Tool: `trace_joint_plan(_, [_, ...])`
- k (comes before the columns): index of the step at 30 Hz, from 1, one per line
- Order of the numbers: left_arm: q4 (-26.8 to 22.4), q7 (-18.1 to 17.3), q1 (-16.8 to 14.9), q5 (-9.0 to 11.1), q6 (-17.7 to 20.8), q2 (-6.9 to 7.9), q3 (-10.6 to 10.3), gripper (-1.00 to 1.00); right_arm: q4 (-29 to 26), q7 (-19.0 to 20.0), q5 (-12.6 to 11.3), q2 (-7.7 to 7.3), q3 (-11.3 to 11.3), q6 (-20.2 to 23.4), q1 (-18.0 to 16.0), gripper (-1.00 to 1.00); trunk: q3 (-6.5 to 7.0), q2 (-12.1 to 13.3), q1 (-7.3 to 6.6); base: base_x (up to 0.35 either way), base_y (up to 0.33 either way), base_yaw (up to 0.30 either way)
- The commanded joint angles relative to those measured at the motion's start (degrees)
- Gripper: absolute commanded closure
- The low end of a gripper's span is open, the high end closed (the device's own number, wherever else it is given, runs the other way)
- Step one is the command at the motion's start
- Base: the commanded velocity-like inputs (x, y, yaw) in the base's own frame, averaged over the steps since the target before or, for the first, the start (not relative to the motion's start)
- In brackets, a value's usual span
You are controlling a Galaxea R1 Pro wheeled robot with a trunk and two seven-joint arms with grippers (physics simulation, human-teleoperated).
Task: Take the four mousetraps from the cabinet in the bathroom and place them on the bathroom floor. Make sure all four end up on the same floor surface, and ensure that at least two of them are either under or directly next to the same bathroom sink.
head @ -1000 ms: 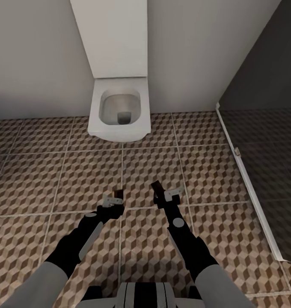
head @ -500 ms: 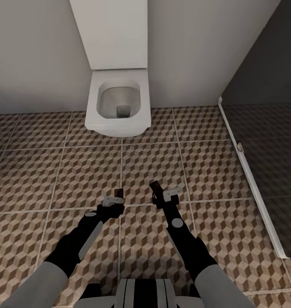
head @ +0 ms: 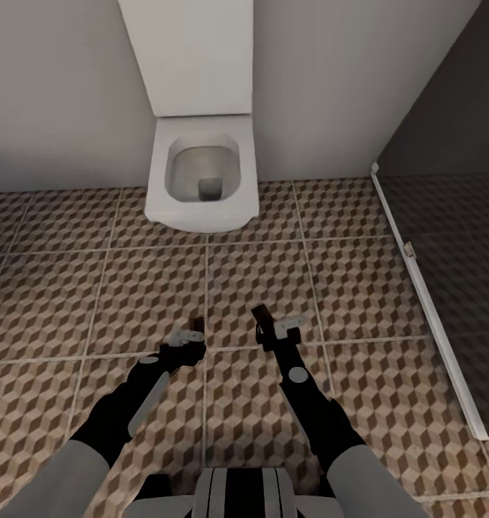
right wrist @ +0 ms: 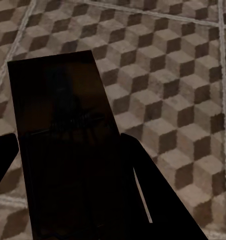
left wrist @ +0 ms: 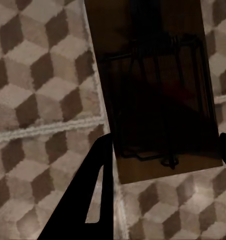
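Left gripper: the black two-fingered left gripper [head: 194, 338] is held low over the floor, clamped on a small flat brown wooden mousetrap with dark wire parts [left wrist: 155, 90]; in the left wrist view one dark finger [left wrist: 90, 195] lies against the board's side edge and the other shows at the opposite edge
Left mousetrap: its board [head: 196, 323] sticks out ahead of the fingertips, above a grout line between two tiles
Right gripper: the black right gripper [head: 262, 327] is likewise clenched on a second dark brown wooden mousetrap [right wrist: 63, 140], a finger [right wrist: 152, 200] on each long side of the board
Right mousetrap: it [head: 260, 314] juts forward and slightly left from the fingers, off the floor as far as can be told
Bathroom floor: large square tiles with a brown, beige and white cube pattern and pale grout [head: 359, 288] spread under both arms
Toilet: a white wall-hung toilet bowl [head: 201, 180] stands ahead at the floor's far edge against the grey wall
Shower: a dark smoked-glass shower enclosure with a white bottom rail [head: 431, 316] runs along the floor's right edge
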Motion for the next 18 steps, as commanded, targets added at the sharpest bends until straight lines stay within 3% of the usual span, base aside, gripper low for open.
trace_joint_plan(1, [-0.1,0.5,0.0,0.5,0.2,0.09,-0.2,1.00,0.0,-0.4,0.4,0.00,0.1,0.0,0.0,1.00,-0.03,0.0,0.02,0.223,0.175,0.000])
trace_joint_plan(18, [0.2,0.5,0.0,0.5,0.2,0.07,-0.2,1.00,0.1,-0.4,0.4,0.00,0.1,0.0,0.0,1.00,-0.03,0.0,0.02,0.244,0.190,0.000])
